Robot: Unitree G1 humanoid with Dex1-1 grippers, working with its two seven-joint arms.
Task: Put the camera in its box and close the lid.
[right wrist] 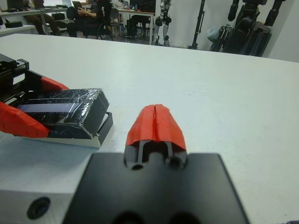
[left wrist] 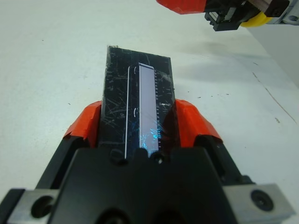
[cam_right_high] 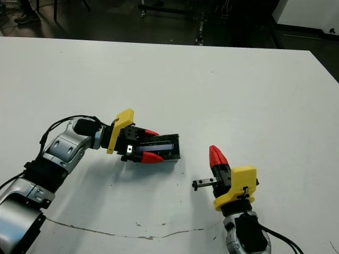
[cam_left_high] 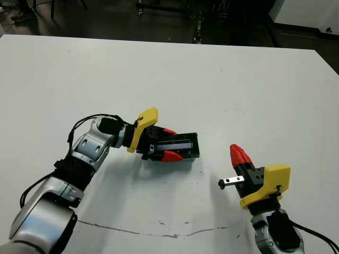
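White table (cam_left_high: 212,79), left fingers (cam_left_high: 170,155) clamping the lid (cam_left_high: 177,144) on the box (right wrist: 100,133), right fingers (right wrist: 156,123) pressed together, holding nothing

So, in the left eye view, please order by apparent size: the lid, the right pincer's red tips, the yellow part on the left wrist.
1. The lid.
2. The yellow part.
3. The right pincer red tips, shut together. The last two look close in size.
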